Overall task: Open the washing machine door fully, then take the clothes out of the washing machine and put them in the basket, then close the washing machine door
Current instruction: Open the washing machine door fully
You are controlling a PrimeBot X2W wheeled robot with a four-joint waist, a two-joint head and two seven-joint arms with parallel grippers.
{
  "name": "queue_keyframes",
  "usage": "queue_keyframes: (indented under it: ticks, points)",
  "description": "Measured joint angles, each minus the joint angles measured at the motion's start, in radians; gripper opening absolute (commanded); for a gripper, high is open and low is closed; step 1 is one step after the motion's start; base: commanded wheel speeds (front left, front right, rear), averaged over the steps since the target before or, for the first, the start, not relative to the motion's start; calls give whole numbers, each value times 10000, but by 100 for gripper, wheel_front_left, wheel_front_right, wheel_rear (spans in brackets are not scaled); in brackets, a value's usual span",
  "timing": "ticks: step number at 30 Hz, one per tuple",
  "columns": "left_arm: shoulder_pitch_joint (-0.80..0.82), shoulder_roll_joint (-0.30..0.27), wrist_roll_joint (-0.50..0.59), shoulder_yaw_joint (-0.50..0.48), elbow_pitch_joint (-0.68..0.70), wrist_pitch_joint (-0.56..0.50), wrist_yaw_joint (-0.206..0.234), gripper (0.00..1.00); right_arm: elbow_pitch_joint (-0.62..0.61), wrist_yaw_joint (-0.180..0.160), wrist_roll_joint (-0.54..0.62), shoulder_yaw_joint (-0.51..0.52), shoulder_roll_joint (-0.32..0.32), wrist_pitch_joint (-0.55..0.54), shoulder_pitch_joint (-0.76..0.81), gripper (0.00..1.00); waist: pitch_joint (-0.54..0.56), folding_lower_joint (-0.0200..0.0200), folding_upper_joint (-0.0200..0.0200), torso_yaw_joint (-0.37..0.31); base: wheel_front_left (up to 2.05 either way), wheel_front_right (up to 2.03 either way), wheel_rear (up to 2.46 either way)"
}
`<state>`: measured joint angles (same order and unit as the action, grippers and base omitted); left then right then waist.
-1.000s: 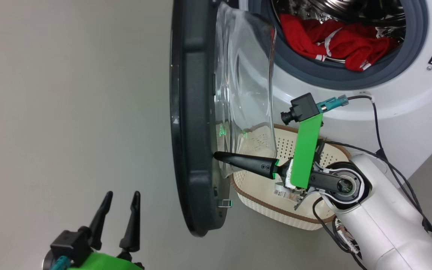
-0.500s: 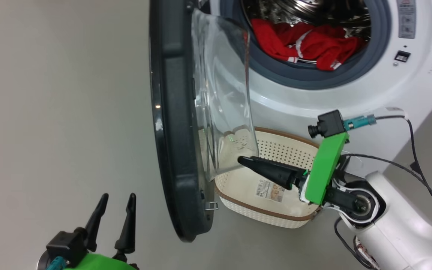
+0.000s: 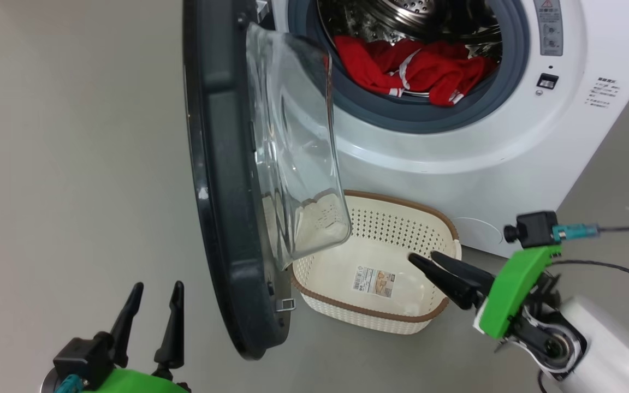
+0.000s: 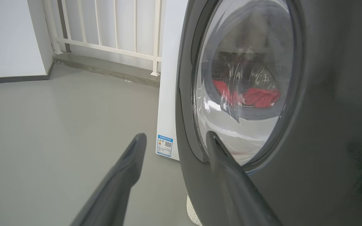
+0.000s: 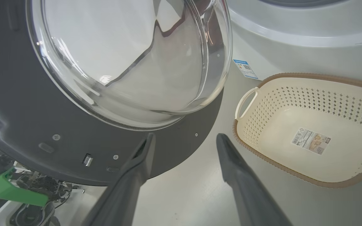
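The washing machine stands with its door swung out edge-on, glass bowl facing the drum. Red clothes lie in the drum mouth. The cream basket sits on the floor below the opening, holding only a paper label. My right gripper hovers open at the basket's right end, pointing towards the door, touching nothing. In the right wrist view the right gripper aims at the door's lower inner rim, with the basket to the right. My left gripper stands open and empty outside the door; the left gripper faces the clothes behind the glass.
Grey floor stretches left of the door. A white railing and a wall stand behind the machine's side. A cable trails from my right wrist. A latch hook juts from the door's lower inner rim.
My right gripper has drawn back from the door's inner rim to the basket's right end and opened. The head camera has shifted, sliding the scene left. The left gripper stays put.
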<state>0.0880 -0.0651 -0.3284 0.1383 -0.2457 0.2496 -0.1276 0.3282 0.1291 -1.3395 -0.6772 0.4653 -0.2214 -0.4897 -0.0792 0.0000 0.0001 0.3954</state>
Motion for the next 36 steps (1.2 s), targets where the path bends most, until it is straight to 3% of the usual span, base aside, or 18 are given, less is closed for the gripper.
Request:
queue_keyframes:
  ticks: [13, 18, 27, 36]
  points:
    - [-219, -17, 0, -332, -96, 0, 0, 100, 1246, 0, 1615, -1659, 662, 4155, 111, 100, 193, 0, 0, -386, 0, 0, 0]
    - [-219, -17, 0, -405, -136, 0, 0, 100, 1705, 0, 2431, -1812, 698, 4692, -114, 100, 198, 0, 0, -486, 0, 0, 0]
    - [-219, -4, 2, -487, -138, 0, 0, 100, 759, 0, 5496, 1338, 0, 4713, 409, 100, 171, 0, 0, -523, 0, 0, 0]
    - [-220, 17, 15, -468, -138, 0, 0, 100, -82, 0, 7875, 3342, -966, 4713, 1843, 100, 248, 0, 0, -427, 0, 0, 0]
